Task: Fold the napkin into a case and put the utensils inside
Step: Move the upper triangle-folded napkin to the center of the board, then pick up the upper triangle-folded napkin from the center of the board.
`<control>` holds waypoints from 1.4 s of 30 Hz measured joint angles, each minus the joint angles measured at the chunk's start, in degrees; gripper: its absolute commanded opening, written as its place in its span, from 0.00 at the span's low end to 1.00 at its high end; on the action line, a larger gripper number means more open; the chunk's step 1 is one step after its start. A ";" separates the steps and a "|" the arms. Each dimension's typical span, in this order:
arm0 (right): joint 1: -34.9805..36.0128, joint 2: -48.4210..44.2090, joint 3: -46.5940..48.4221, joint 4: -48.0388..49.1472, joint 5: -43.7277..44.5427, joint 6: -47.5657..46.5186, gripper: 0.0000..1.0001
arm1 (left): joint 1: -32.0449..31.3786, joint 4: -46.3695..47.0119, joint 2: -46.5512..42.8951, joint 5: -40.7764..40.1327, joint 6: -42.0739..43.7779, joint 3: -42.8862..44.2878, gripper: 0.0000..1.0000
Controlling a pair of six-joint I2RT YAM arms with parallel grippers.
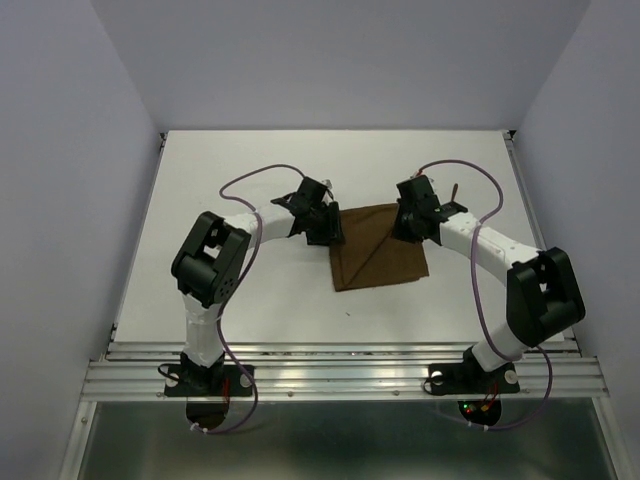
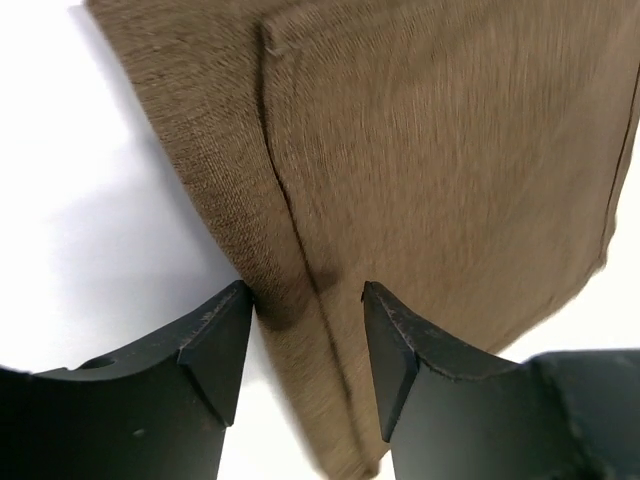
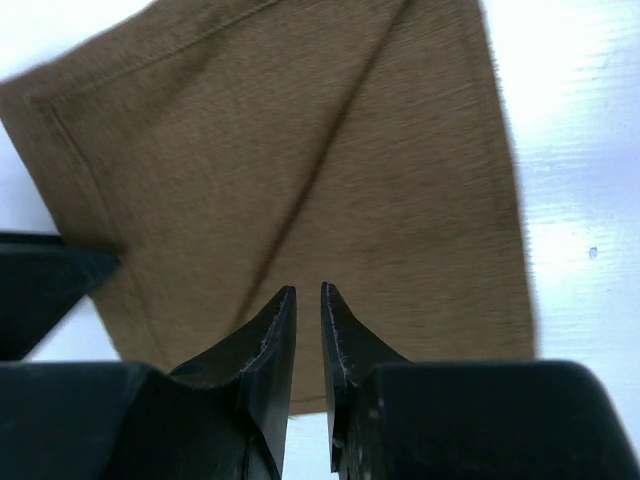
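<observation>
The dark brown napkin (image 1: 380,248) lies flat on the white table, folded to a rough square with a diagonal crease (image 3: 330,160). My left gripper (image 1: 325,228) (image 2: 305,300) is at its left edge. Its jaws stand apart and straddle the hemmed border (image 2: 290,230), without pinching it. My right gripper (image 1: 415,225) (image 3: 308,290) hovers over the napkin's right part. Its fingers (image 3: 270,340) are almost together, with a narrow empty slit between them. Behind the right gripper a slim dark utensil (image 1: 455,189) pokes out, mostly hidden. No narrow case shape shows.
White walls close in the table (image 1: 250,290) on three sides, and a metal rail (image 1: 340,372) runs along the near edge. Purple cables (image 1: 255,178) loop above both arms. In the right wrist view the left gripper's dark finger (image 3: 45,285) shows at the napkin's far edge.
</observation>
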 measured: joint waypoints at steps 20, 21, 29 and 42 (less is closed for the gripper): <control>11.52 14.16 13.27 0.46 -2.01 -4.28 0.42 | 8.24 -1.57 -18.99 -1.44 -4.37 -9.94 0.60; 12.20 15.61 14.43 0.50 -2.01 -4.59 0.44 | 8.63 -1.73 -19.02 -1.38 -4.55 -10.32 0.60; 15.58 23.30 19.76 -0.57 -0.63 -8.72 0.52 | 9.66 -2.64 -19.02 -1.22 -5.57 -11.74 0.60; 19.34 11.93 8.50 -3.78 2.21 -8.96 0.58 | 9.66 -2.67 -17.09 0.90 -5.73 -11.52 0.60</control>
